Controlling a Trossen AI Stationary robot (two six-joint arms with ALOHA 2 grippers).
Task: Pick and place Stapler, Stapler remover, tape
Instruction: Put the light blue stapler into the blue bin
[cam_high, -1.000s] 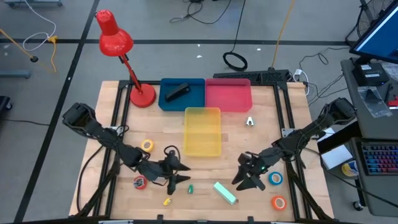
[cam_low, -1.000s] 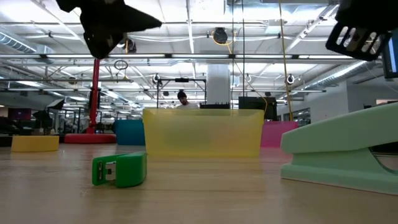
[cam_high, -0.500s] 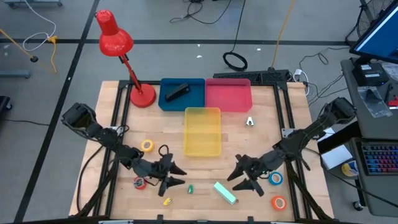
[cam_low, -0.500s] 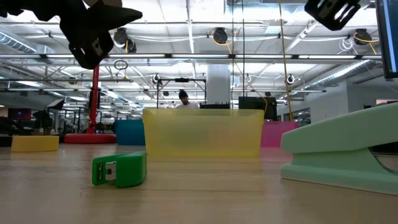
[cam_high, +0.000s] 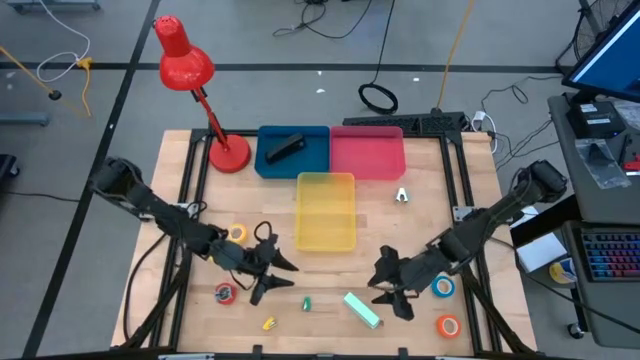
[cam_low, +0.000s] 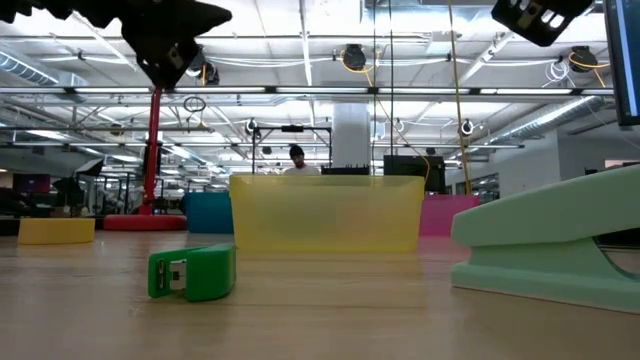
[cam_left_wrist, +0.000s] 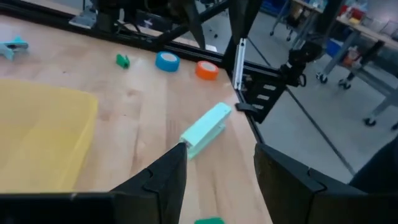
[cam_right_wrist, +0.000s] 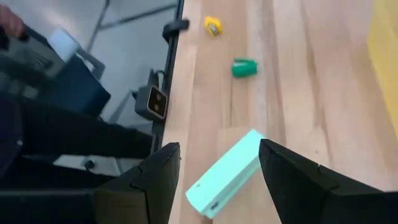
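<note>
grippers both hang above the worktop's front half, jaws apart and empty: left gripper (cam_high: 272, 277), right gripper (cam_high: 392, 285). mint stapler (cam_high: 362, 309) lies near the front edge between them; orange tape (cam_high: 447, 325) sits by the front right corner.

We see bright, even light from ceiling strip lights (cam_low: 300, 62) in the low view. Shadows on the counter (cam_high: 380, 225) are soft. Wrist views look slightly blurred.
</note>
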